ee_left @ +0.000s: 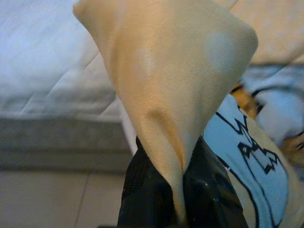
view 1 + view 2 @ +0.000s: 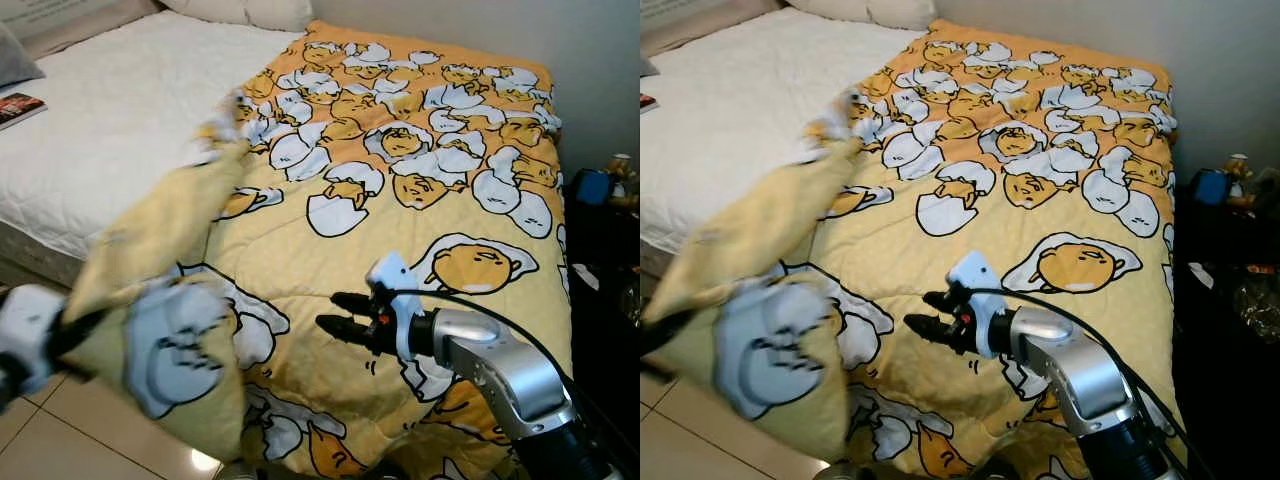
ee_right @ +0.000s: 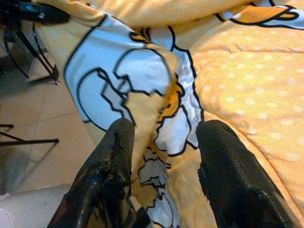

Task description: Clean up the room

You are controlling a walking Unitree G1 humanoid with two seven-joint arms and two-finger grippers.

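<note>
The left gripper is pinched tight on a fold of the blanket, with both black fingers squeezing a peak of plain yellow cloth that stands up out of them. In the head views that arm sits low on the robot's left, holding the corner up and off the side of the bed, with the printed top side still facing up.

The right gripper has its fingers spread apart with nothing in them. It hovers just above the near part of the blanket, pointing toward the lifted corner, and its wrist view shows rumpled printed fabric between and below the two fingers.

The blanket itself is orange-yellow with faint dots, covered in cartoon egg-yolk characters in cracked white shells. It runs lengthwise from the foot of the bed near the robot up toward the pillows, covering the right half, with the bare white quilted mattress on the left.

A book lies at the far left edge of the mattress.
</note>
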